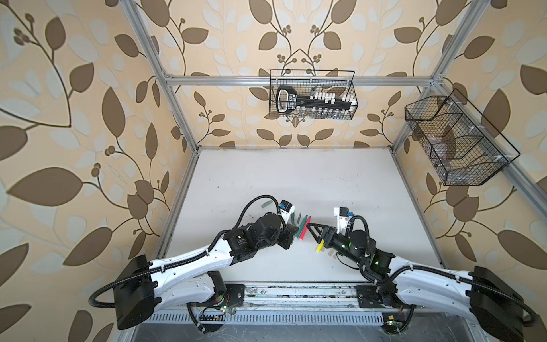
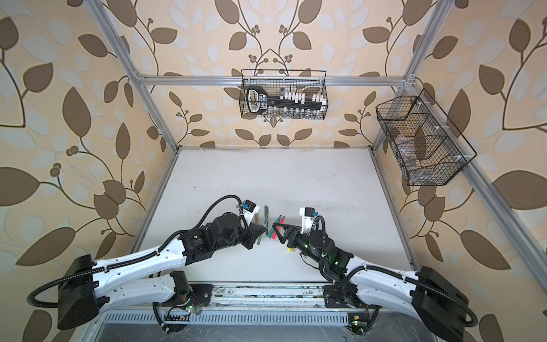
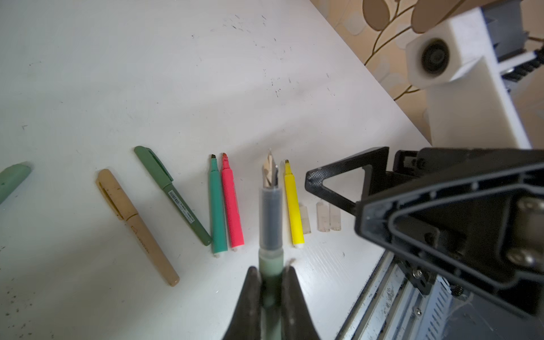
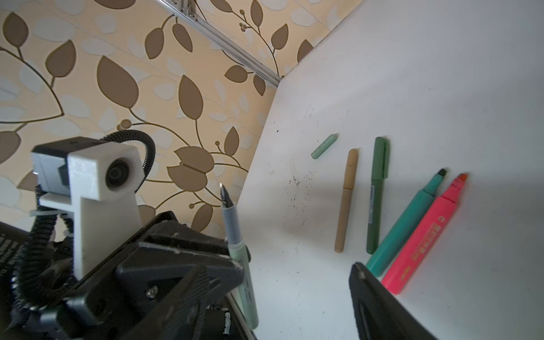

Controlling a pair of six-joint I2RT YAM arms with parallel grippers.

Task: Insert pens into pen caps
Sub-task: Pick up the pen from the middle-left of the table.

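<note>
Clamping tight, left gripper holds grey-green pen; right gripper gapes empty.

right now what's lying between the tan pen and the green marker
The dark green pen, cap on, lies between the tan pen and the green marker, its tail end close to the marker's. Both wrist views show it.

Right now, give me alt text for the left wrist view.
The left gripper clamps a grey-green pen, bare nib pointing away over a white table. On it lie a capped tan pen, a capped dark green pen, a green marker, a pink-red marker, a yellow marker, three clear caps, a sage cap. The right gripper is open nearby.
</note>
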